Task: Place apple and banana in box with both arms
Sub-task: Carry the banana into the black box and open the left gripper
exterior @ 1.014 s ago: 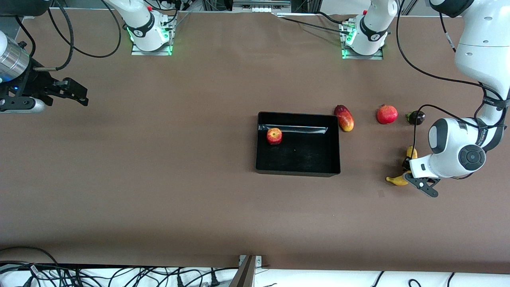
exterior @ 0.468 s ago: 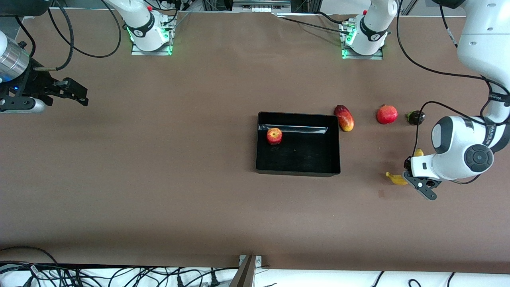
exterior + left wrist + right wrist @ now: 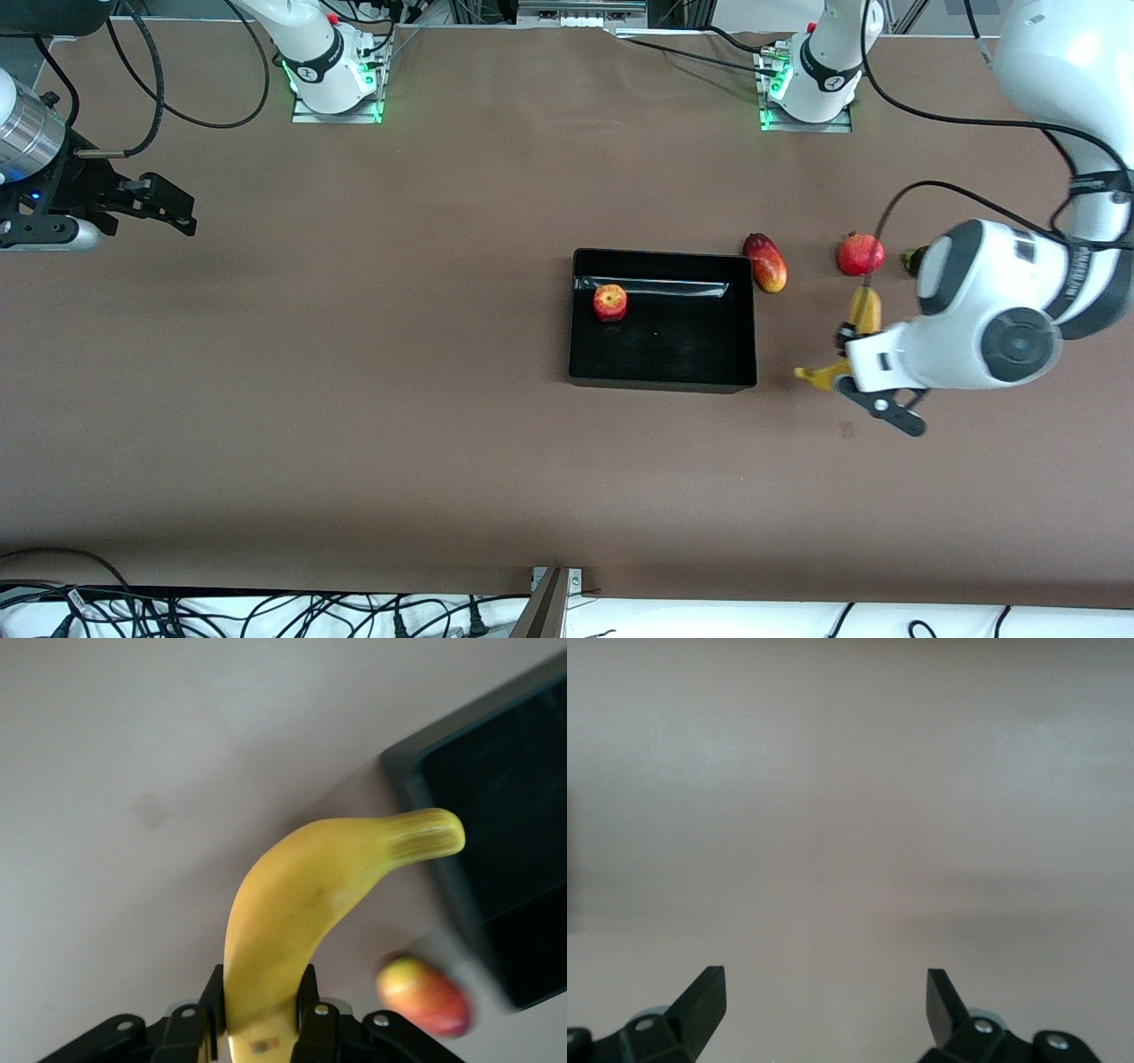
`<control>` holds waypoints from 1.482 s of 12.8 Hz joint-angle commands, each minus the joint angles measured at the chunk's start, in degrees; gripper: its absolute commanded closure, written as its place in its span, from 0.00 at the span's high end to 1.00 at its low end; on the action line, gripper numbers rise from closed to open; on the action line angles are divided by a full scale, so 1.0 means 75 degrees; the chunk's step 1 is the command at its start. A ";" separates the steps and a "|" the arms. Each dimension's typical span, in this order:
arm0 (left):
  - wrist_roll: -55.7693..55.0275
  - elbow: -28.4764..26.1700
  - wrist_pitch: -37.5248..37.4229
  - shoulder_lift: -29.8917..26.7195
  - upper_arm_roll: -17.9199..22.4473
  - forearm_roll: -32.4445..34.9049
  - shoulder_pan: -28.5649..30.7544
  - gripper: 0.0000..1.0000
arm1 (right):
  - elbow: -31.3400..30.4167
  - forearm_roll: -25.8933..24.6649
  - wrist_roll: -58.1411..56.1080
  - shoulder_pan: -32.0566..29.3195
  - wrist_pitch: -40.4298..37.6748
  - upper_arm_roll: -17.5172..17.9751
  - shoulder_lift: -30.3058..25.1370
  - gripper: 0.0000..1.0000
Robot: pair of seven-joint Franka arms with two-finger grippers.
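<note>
Left end effector (image 3: 848, 361): clamped on the banana (image 3: 864, 312), its two fingers (image 3: 211, 1005) pressed against the fruit's flanks near the middle
Right end effector (image 3: 182, 211): jaws spread wide, holding nothing, fingertips (image 3: 702, 999) over bare table (image 3: 372, 372)
Left arm: reaches from its base down over the table's left-arm end, the wrist bent so the end effector sits up in the air over the table just beside the box (image 3: 662, 383)
Right arm: waits over the right-arm end of the table, well apart from the box
Banana: hangs in the grip above the table, beside the box on the left arm's side; long axis runs roughly along the box's short wall, one tip toward the pomegranate (image 3: 860, 254), the other tip curving toward the box
Apple (image 3: 609, 302): lies in the box, dimpled top up, near the corner toward the right arm's end and the bases
Box: lies flat near the middle of the table, long sides running between the two arm ends
Mango (image 3: 765, 262): on the table, just beside the box's corner on the left arm's side
Dark fruit (image 3: 911, 260): near the pomegranate, mostly hidden by the left arm
</note>
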 commanded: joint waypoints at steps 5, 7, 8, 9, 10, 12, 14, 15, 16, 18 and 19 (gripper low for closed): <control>-0.4930 -0.0043 -0.0117 0.0521 -0.0593 0.0021 -0.1391 0.00 | 0.0076 -0.0132 -0.0051 -0.0109 0.0042 0.0130 0.0011 1.00; -0.4968 -0.0393 0.0244 0.0521 -0.0593 0.0091 -0.1322 0.00 | 0.0076 -0.0132 -0.0051 -0.0098 0.0042 0.0154 -0.0001 1.00; -0.4979 -0.0592 0.0548 0.0591 -0.0558 0.0161 -0.1345 0.00 | 0.0076 -0.0132 -0.0051 -0.0098 0.0042 0.0154 0.0011 1.00; -0.4979 -0.0698 0.0841 0.0661 -0.0511 0.0162 -0.1357 0.00 | 0.0076 -0.0132 -0.0051 -0.0098 0.0042 0.0154 -0.0001 1.00; -0.4979 -0.0746 0.0972 0.0743 -0.0429 0.0266 -0.1357 0.00 | 0.0076 -0.0132 -0.0051 -0.0098 0.0042 0.0154 -0.0001 1.00; -0.4979 -0.0863 0.1020 0.0825 -0.0429 0.0372 -0.1415 0.00 | 0.0076 -0.0132 -0.0051 -0.0098 0.0042 0.0154 -0.0001 1.00; -0.4979 -0.0969 0.1159 0.0896 -0.0429 0.0384 -0.1404 0.00 | 0.0076 -0.0132 -0.0051 -0.0098 0.0042 0.0154 -0.0001 1.00; -0.4979 -0.0969 0.1335 0.1035 -0.0405 0.0384 -0.1404 0.00 | 0.0076 -0.0120 -0.0051 -0.0098 0.0042 0.0154 -0.0001 1.00; -0.4968 -0.0969 0.1545 0.1118 -0.0278 0.0431 -0.1415 0.00 | 0.0076 -0.0132 -0.0051 -0.0098 0.0042 0.0154 -0.0001 1.00; -0.4979 -0.0981 0.1653 0.1166 -0.0253 0.0548 -0.1427 0.02 | 0.0076 -0.0132 -0.0051 -0.0098 0.0042 0.0154 -0.0001 1.00; -0.4968 -0.1050 0.1687 0.1189 -0.0253 0.0572 -0.1427 0.04 | 0.0076 -0.0132 -0.0051 -0.0098 0.0042 0.0154 -0.0001 1.00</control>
